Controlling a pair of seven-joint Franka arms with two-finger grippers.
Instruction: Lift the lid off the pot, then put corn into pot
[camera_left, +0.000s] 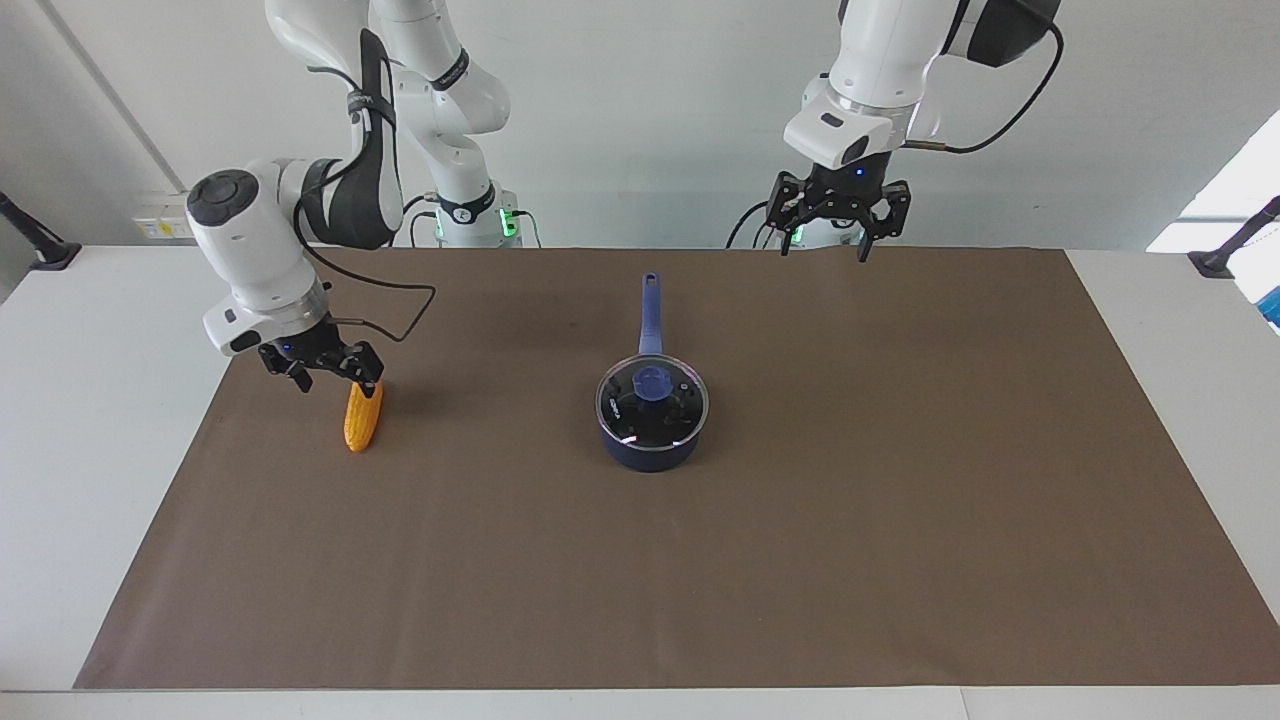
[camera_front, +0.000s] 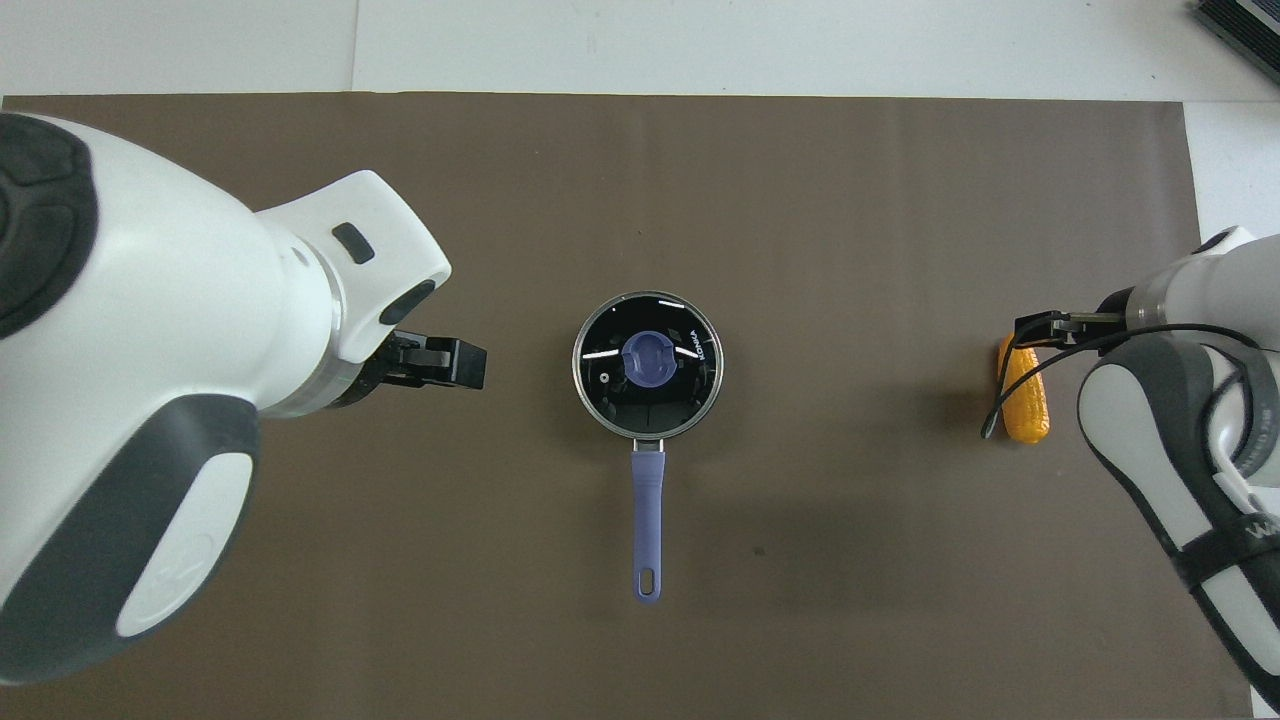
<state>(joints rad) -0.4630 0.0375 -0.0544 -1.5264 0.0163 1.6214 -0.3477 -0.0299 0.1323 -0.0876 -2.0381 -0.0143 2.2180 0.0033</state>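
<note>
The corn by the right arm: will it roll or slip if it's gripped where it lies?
The corn lies flat on the brown mat, round and tapered, so a nudge would probably roll it in a curve. Its bumpy surface should give grip. The right gripper sits at its end, so it may pivot.

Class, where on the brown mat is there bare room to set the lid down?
Bare mat lies between the pot, still wearing its lid, and the left arm's end. The right gripper crowds the corn; the left gripper moves, raised.
</note>
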